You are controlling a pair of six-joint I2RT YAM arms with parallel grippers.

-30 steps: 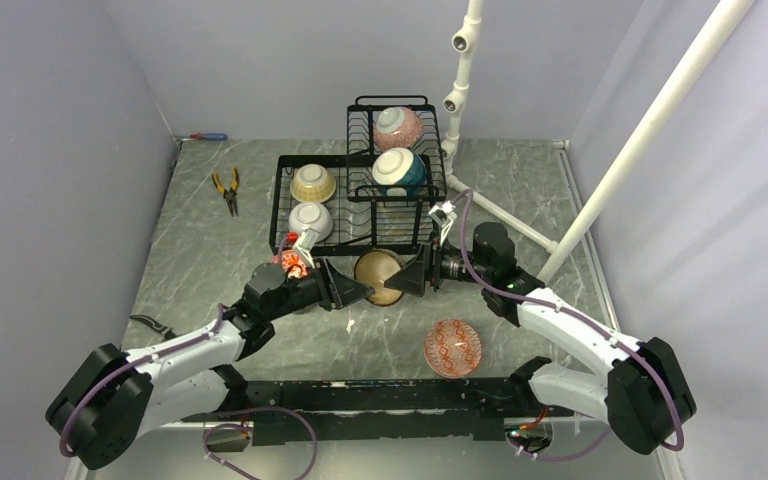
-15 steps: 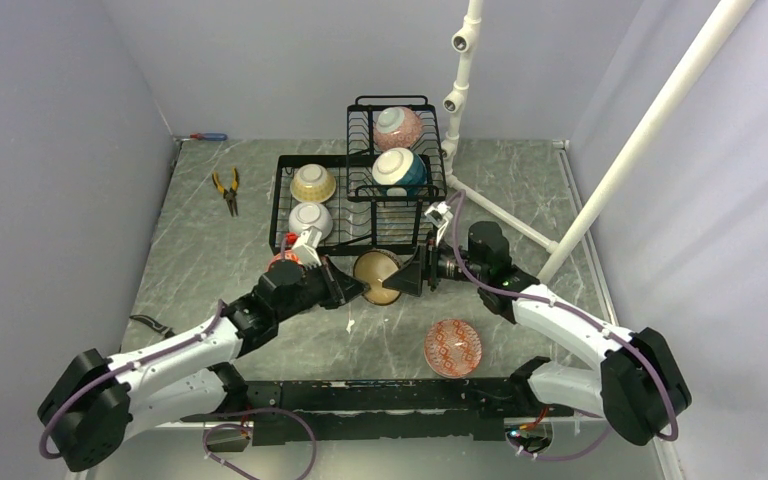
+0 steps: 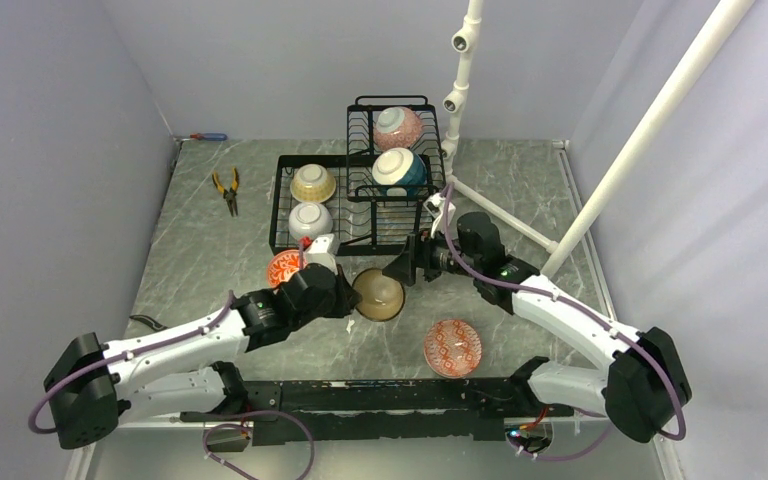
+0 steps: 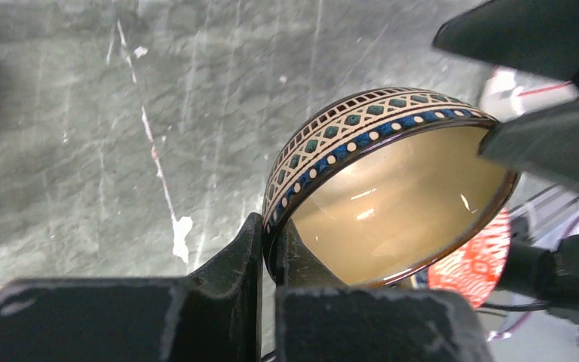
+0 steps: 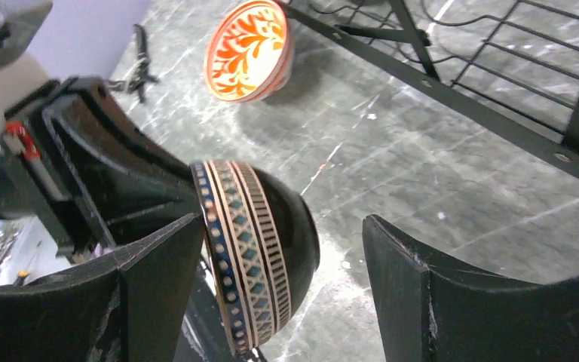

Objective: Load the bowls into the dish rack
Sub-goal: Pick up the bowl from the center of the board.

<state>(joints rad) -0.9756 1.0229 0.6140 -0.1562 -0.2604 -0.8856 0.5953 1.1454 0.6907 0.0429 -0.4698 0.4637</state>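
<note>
Fingers [image 4: 230, 275] of the left gripper [image 4: 269, 253] are clamped on the rim of the bowl [image 4: 392, 204], held about level just before the rack [image 3: 355, 215]. The left arm stretches low and forward; the right gripper [image 5: 283, 222] gapes wide, straddling the bowl.

Grey marbled desk [image 3: 200, 270]
On it: dish rack [image 3: 360, 215], pliers [image 3: 227, 188] at its left, orange bowl [image 3: 283, 267] by its corner, red-patterned bowl [image 3: 452, 347] nearer.

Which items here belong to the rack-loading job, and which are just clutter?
Job: dish rack; pink bowl; teal-and-white bowl; cream bowl; white bowl; brown bowl; orange-patterned bowl; red-patterned bowl.
Lying about: orange-handled pliers; white pipe stand; small red-and-blue item by back wall.
</note>
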